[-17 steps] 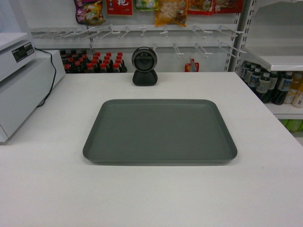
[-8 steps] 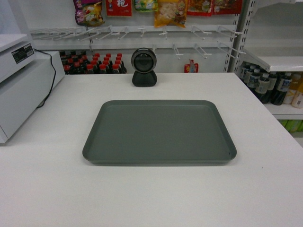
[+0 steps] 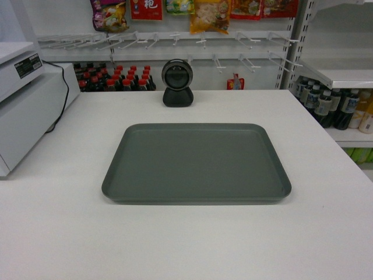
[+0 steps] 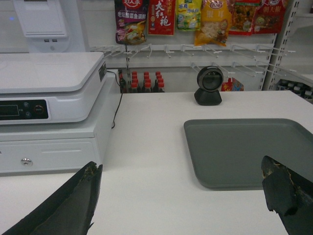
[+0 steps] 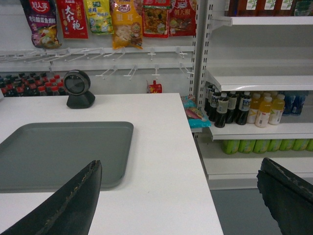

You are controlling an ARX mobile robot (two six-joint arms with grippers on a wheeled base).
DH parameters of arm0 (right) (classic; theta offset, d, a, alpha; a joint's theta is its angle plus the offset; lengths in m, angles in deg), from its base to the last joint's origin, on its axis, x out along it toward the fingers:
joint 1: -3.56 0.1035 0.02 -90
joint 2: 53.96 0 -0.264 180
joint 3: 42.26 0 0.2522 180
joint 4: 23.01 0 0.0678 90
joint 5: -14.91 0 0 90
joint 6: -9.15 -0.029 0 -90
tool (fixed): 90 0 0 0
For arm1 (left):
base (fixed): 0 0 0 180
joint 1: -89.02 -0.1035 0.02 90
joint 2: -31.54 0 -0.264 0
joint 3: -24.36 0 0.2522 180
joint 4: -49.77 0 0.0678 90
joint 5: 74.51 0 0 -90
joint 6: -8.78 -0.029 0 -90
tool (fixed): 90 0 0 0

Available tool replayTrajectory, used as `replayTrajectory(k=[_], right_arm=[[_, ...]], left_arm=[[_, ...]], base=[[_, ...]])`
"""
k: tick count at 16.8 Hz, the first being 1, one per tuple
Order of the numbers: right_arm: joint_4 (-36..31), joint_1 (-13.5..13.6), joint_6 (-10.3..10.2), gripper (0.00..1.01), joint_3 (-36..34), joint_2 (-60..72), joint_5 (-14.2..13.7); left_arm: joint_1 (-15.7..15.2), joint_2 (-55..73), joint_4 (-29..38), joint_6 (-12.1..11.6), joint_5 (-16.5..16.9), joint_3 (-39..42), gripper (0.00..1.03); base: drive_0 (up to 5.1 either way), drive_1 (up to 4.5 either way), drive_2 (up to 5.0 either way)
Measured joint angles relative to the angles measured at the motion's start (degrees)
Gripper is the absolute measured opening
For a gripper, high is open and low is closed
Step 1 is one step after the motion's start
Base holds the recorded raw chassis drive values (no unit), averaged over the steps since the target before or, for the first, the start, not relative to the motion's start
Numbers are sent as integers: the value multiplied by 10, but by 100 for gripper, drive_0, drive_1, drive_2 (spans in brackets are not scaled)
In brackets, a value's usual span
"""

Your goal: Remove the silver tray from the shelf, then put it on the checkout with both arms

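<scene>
grey-green and plain, the silver tray [image 3: 197, 162] lies flat on the white checkout [image 3: 186, 245], near its middle, with nothing on it and no marks that i can read. i see the black round scanner [image 3: 177, 83] standing upright behind the tray's far edge, apart from it. on the left sits a white cash register [image 4: 49, 107] with a black cable [image 4: 116, 105] running down its side; a small dark label on it is too small for me to read. above the back wall hang snack packets [image 4: 131, 19], one red one with large chinese characters (i can't make out more than that). below the hooks stand dark bottles with red caps [image 3: 116, 77]. to the right a white shelf [image 5: 259, 78] holds drink bottles [image 5: 244, 108], dark and yellow ones, labels unreadable.

my left gripper [image 4: 181, 196] shows its two black fingers spread wide apart, holding nothing, low over the counter with the tray's left edge between them and further off. my right gripper [image 5: 181, 196] is likewise wide apart and holding nothing, by the counter's right edge, the tray to its left.
</scene>
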Motion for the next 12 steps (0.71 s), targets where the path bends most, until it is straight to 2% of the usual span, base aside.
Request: replayTrajectory(k=[12], right_arm=[[0, 0, 0, 98, 0, 0, 0]], left_arm=[[0, 0, 0, 0, 0, 0, 98]], base=[[0, 0, 0]])
